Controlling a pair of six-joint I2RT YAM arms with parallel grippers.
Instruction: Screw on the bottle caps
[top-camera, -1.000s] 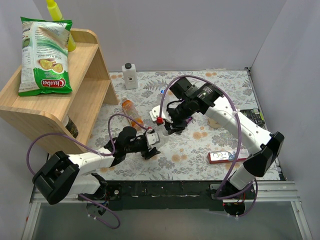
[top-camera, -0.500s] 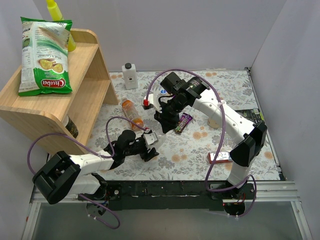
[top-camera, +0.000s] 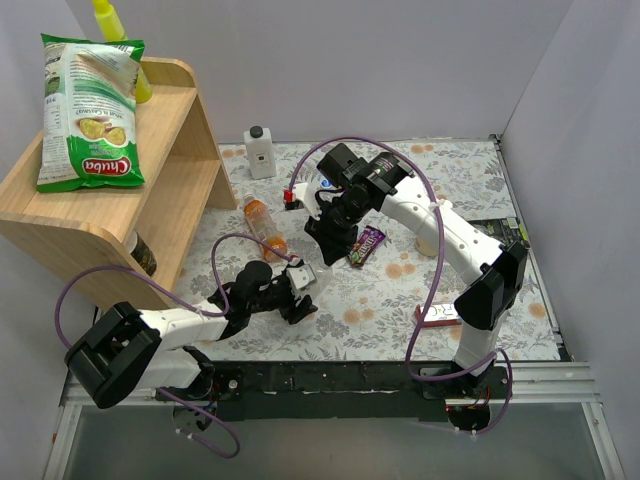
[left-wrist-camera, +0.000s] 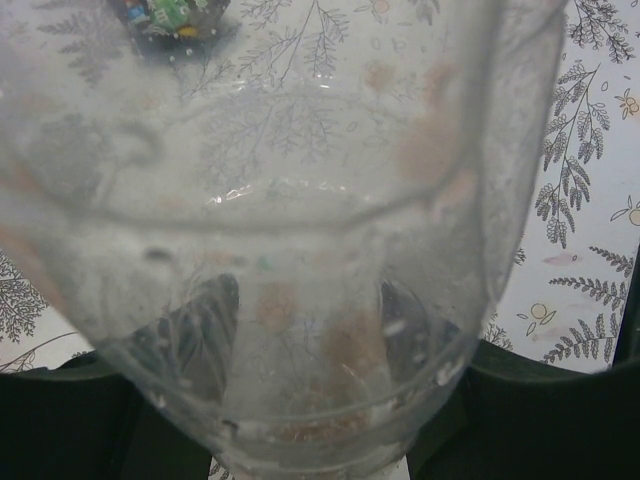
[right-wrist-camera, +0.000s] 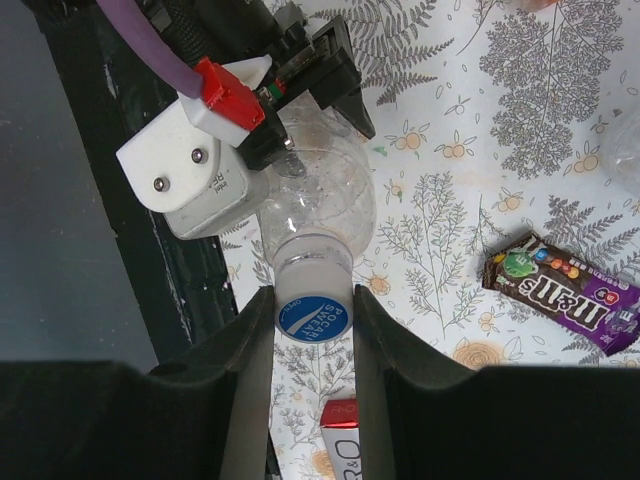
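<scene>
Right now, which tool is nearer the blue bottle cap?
Right. The right tool is shut on the blue cap itself; the left tool grips the clear bottle lower down, on its body.

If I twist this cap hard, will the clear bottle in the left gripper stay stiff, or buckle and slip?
Probably soft: the clear bottle looks thin-walled and empty, so it may dent under the left gripper. Its smooth wall could also slip and turn along with the blue cap, which the right gripper pinches.
</scene>
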